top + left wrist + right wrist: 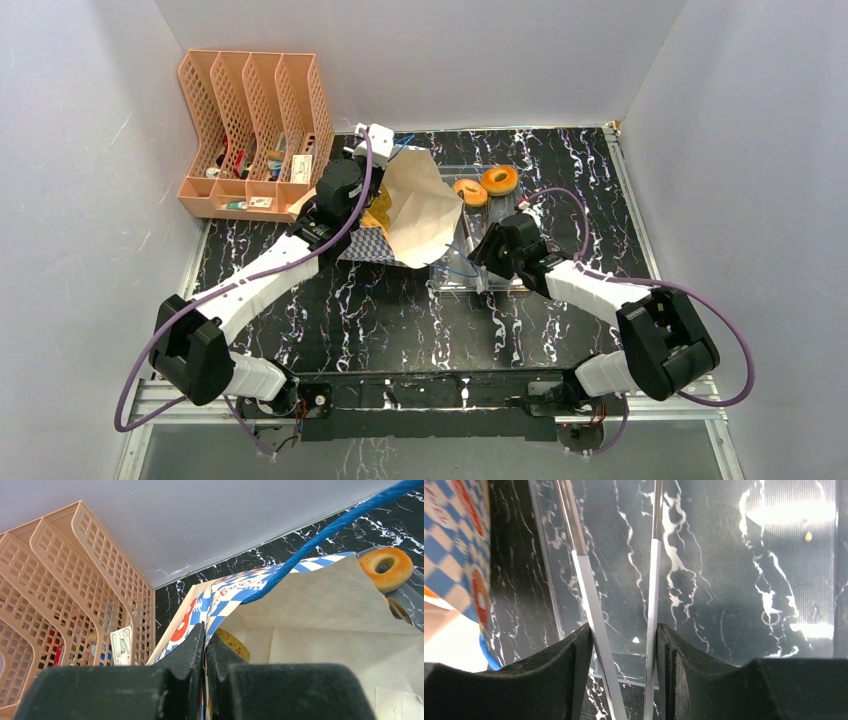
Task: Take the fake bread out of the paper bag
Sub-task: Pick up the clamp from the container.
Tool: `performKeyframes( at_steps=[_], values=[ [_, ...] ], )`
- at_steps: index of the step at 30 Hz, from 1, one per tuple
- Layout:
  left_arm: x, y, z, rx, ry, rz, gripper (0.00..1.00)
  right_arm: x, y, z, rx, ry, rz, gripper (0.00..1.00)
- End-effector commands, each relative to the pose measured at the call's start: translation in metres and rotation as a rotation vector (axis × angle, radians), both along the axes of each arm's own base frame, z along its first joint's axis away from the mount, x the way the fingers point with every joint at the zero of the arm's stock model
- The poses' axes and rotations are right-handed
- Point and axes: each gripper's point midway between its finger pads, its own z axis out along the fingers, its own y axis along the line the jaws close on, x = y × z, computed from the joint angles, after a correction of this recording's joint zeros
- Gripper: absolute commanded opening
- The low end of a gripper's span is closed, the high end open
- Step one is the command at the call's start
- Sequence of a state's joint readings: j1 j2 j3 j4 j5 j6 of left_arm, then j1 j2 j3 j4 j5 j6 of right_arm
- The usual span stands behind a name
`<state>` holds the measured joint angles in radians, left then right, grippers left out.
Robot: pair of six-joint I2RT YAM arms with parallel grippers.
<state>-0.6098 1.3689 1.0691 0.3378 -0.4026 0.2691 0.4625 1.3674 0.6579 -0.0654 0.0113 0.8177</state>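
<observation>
While left tool (pixel 205 636) pinches paper bag (pixel 320 600), right tool (pixel 624 632) — part-open — clasps tongs (pixel 653 590)

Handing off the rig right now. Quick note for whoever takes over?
Grippers: left gripper has its jaws shut on the paper bag at its checkered edge. The right gripper has its jaws part-open around the metal tongs, over the clear tray.
Done: two glazed rings lie on the tray beside the bag.
Left: a golden bread piece shows inside the bag; the rest of the interior is hidden.
</observation>
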Motion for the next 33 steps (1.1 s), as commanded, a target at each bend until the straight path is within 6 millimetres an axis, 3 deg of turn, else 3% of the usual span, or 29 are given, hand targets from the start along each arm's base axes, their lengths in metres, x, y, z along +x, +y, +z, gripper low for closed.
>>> performKeyframes(
  at_steps=[1, 6, 12, 17, 22, 27, 33],
  values=[
    [-0.003, 0.005, 0.021, -0.048, -0.045, 0.003, 0.0, 0.002, 0.002, 0.004, 0.037, -0.04, -0.008, 0.45],
    [-0.003, 0.005, 0.02, -0.047, -0.044, 0.005, 0.0, -0.003, 0.0, -0.004, 0.037, -0.03, -0.006, 0.46],
    [-0.003, 0.005, 0.017, -0.045, -0.036, 0.006, 0.0, -0.008, 0.003, 0.003, 0.074, -0.044, 0.008, 0.47],
    [-0.002, 0.003, 0.019, -0.057, -0.036, 0.002, 0.0, 0.007, 0.008, 0.011, 0.066, -0.061, 0.005, 0.49],
    [-0.002, 0.002, 0.022, -0.072, -0.033, -0.001, 0.0, 0.023, 0.012, 0.0, 0.022, -0.047, 0.009, 0.49],
    [-0.002, 0.001, 0.021, -0.074, -0.031, -0.001, 0.0, 0.025, 0.005, -0.002, 0.007, -0.062, -0.022, 0.47],
    [0.0, -0.001, 0.018, -0.072, -0.026, -0.003, 0.0, 0.024, 0.004, 0.013, 0.026, -0.102, -0.025, 0.46]
  ],
)
